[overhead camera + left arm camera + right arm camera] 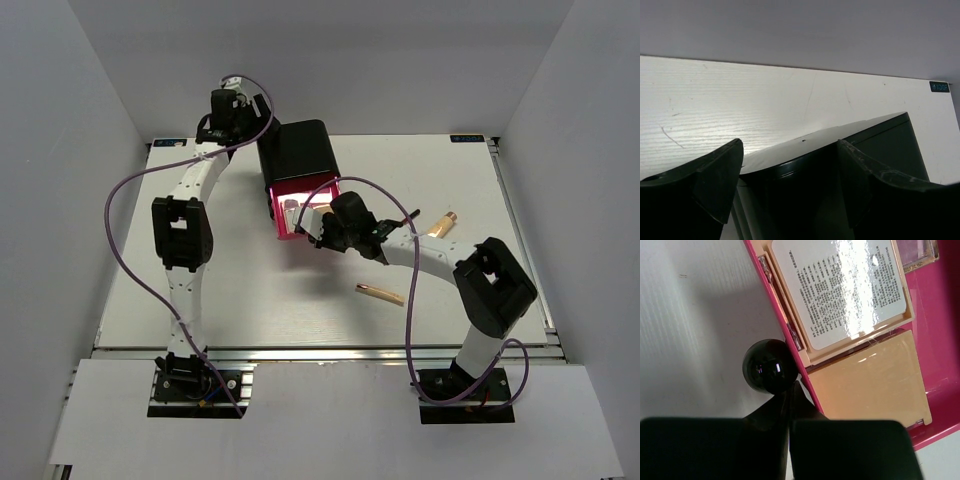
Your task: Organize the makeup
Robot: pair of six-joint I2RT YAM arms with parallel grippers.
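Left gripper (790, 152): we see it spread astride the black box (880, 145).
Right gripper (791, 396): pinched closed at the pink drawer knob (770, 365).

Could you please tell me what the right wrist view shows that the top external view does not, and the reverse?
Only the right wrist view: the print on the labelled compact, the peach compact next to it, and a round black knob at the closed tips of the right gripper. Only the top external view: the black box, the left gripper behind it, and a gold-beige stick and a copper-tipped stick on the table. Both: the open pink drawer.
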